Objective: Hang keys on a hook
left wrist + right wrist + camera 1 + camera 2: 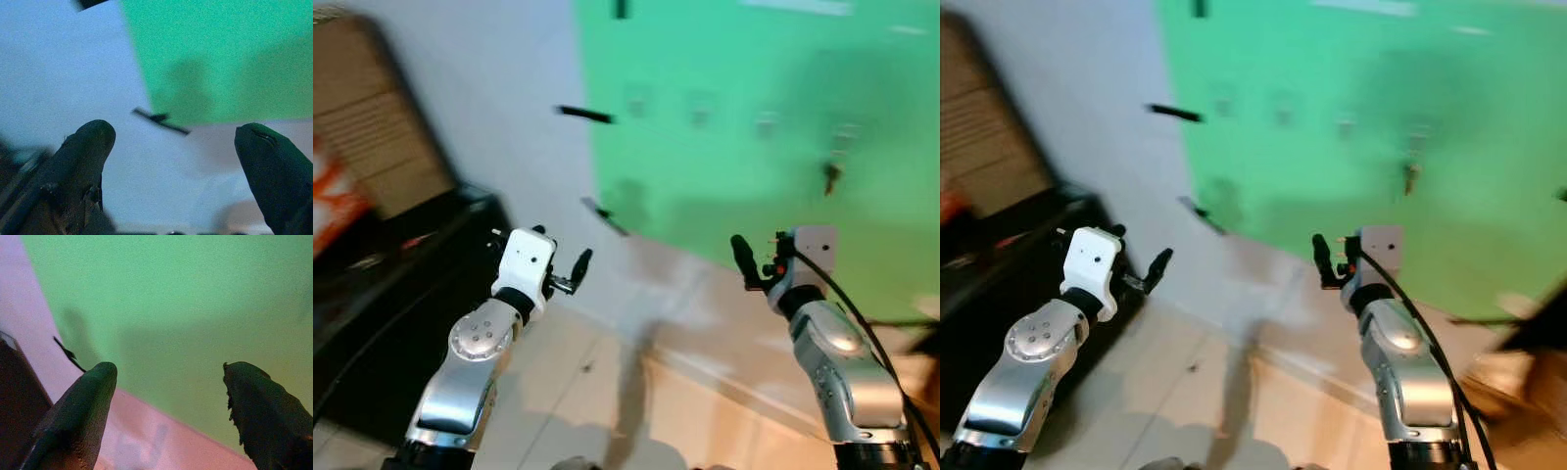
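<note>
The head views are blurred. On the green wall panel (754,147) runs a row of small pale hooks (766,122). A small dark thing that looks like the keys (830,176) hangs below the right-most hook. My left gripper (573,274) is raised at the left, in front of the white wall, and stands open with nothing in it. My right gripper (749,259) is raised at the right, in front of the panel's lower part and well short of the hooks. In the right wrist view its fingers (78,416) are spread wide with mostly green wall between them.
A low black piece of furniture (401,284) stands at the left against the white wall. Dark strips (585,115) are stuck on that wall near the panel's edge. Pale floor tiles (685,411) lie between my arms, up to the baseboard.
</note>
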Controlling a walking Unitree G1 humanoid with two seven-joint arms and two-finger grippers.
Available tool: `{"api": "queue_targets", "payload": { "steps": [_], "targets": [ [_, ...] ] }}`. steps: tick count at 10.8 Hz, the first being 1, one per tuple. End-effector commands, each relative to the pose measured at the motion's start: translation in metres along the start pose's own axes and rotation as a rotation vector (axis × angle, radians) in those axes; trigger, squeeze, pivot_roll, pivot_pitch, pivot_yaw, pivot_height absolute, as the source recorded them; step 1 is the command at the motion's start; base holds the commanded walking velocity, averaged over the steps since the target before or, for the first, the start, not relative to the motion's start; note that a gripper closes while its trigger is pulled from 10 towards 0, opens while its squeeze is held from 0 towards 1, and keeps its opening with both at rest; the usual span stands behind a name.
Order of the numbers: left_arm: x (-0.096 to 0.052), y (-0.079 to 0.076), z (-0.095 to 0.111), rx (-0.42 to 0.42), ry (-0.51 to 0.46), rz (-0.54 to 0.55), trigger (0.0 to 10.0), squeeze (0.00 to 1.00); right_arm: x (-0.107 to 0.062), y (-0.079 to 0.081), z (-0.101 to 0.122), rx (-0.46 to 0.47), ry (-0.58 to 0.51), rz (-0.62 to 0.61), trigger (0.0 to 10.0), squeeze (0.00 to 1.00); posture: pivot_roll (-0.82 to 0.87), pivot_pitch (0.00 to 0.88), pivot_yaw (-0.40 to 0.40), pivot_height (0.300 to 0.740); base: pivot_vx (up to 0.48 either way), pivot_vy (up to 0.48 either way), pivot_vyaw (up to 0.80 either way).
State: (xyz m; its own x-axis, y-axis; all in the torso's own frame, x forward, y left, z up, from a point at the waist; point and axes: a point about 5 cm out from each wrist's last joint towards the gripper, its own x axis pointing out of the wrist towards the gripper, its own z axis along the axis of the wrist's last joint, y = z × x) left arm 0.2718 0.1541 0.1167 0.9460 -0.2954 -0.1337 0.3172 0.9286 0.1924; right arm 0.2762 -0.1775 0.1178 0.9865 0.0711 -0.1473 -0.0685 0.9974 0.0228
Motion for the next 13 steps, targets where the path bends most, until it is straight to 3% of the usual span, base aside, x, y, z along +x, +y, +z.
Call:
{"api": "queue_targets", "payload": {
  "steps": [1,4,5,7,10,13],
  "targets": [
    [0.003,0.004,0.001,-0.009,-0.01,0.034,10.0,0.0,0.0,0.0,0.002,-0.033,-0.009,-0.028,10.0,1.0,-0.11,0.0,0.092,0.74,0.0,0.0,0.8],
    [0.009,0.005,0.004,0.016,-0.032,0.076,10.0,0.0,-0.001,0.004,-0.002,-0.022,0.019,-0.038,10.0,1.0,-0.11,0.0,0.078,0.74,0.0,0.0,0.8],
    [0.01,0.007,0.004,0.022,-0.032,0.097,10.0,0.0,0.001,0.006,-0.003,-0.084,0.011,-0.04,10.0,1.0,-0.11,0.0,0.076,0.74,0.0,0.0,0.8],
    [0.008,0.01,0.002,-0.004,-0.026,0.114,10.0,0.0,0.003,0.011,-0.006,-0.069,0.016,-0.028,10.0,1.0,-0.08,0.0,0.063,0.74,0.0,0.0,0.8],
    [0.004,0.012,0.003,0.001,-0.033,0.117,10.0,0.0,0.01,0.011,-0.004,-0.164,-0.012,-0.059,10.0,1.0,-0.06,0.0,0.055,0.74,0.0,0.0,0.0],
    [0.004,0.014,0.002,-0.002,-0.032,0.129,10.0,0.0,0.013,0.012,-0.006,-0.154,0.03,-0.043,10.0,1.0,-0.07,0.0,0.054,0.74,0.275,0.0,0.0]
  ]
}}
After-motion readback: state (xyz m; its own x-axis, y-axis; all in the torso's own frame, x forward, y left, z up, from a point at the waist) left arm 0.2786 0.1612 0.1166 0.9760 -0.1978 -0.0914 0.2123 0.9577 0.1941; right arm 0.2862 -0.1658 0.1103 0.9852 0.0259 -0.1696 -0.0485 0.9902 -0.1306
